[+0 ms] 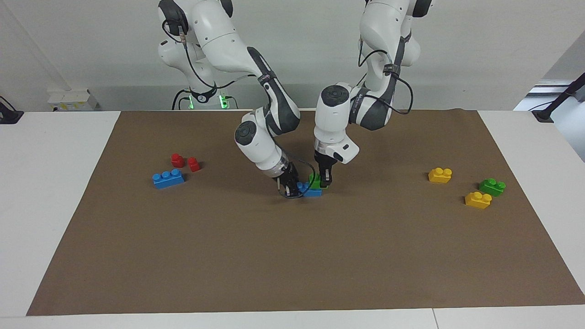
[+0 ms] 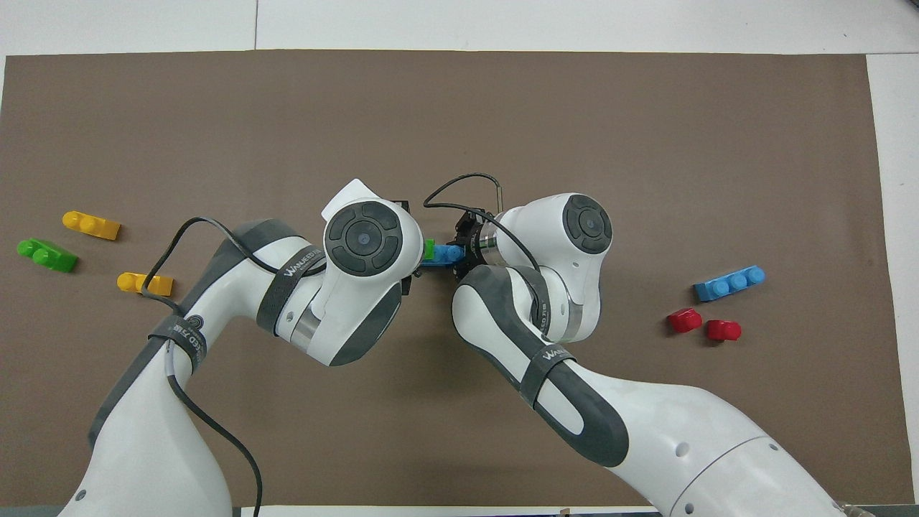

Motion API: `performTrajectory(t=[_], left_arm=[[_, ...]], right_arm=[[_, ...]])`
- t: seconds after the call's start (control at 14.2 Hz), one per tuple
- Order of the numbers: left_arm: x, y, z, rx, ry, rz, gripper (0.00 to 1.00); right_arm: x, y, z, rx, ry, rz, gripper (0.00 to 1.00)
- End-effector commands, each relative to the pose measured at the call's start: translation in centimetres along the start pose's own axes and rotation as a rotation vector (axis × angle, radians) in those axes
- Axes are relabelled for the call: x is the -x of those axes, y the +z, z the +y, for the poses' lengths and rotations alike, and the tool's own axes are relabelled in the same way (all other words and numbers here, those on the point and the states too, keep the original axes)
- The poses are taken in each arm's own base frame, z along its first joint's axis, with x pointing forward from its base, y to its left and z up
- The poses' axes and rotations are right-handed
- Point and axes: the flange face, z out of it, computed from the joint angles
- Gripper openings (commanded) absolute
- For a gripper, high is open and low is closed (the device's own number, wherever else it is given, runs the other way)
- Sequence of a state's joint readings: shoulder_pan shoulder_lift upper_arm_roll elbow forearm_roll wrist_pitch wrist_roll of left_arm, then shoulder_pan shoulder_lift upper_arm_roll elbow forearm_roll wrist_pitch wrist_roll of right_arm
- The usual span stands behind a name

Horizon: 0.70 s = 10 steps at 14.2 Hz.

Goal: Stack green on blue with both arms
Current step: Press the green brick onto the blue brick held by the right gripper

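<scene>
Left gripper (image 1: pixel 324 182): I saw it clamped on the green brick (image 1: pixel 315 180), which hung just above the blue brick (image 1: pixel 309 189).
Right gripper (image 1: pixel 289 188): I saw it gripping that blue brick's end, mid-mat (image 1: pixel 292 256).

red blocks (image 1: pixel 185 162): two, slightly apart | yellow bricks (image 1: pixel 440 175): two, apart | brown mat (image 1: pixel 292 256)

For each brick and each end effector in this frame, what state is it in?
Held green brick: gripped, just above the held blue brick.
Held blue brick: on the mat, gripped at one end.
Left end effector: shut on the held green brick.
Right end effector: shut on the held blue brick.
Spare blue brick, spare green brick, yellow bricks, red blocks: loose, untouched.
</scene>
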<state>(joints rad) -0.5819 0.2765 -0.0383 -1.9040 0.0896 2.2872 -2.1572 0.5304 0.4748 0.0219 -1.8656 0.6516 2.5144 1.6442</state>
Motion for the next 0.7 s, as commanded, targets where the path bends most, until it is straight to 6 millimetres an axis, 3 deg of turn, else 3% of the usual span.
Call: performTrajectory(t=[0.0, 0.63], left_arm=[[1.3, 1.1, -0.5, 0.009, -0.007, 0.012, 0.00], [1.5, 2.7, -0.3, 0.017, -0.029, 0.008, 0.00]], right_arm=[[-1.0, 1.4, 0.8, 0.000, 0.025, 0.009, 0.00], [-1.2, 1.3, 0.7, -0.006, 0.011, 0.009, 0.00]])
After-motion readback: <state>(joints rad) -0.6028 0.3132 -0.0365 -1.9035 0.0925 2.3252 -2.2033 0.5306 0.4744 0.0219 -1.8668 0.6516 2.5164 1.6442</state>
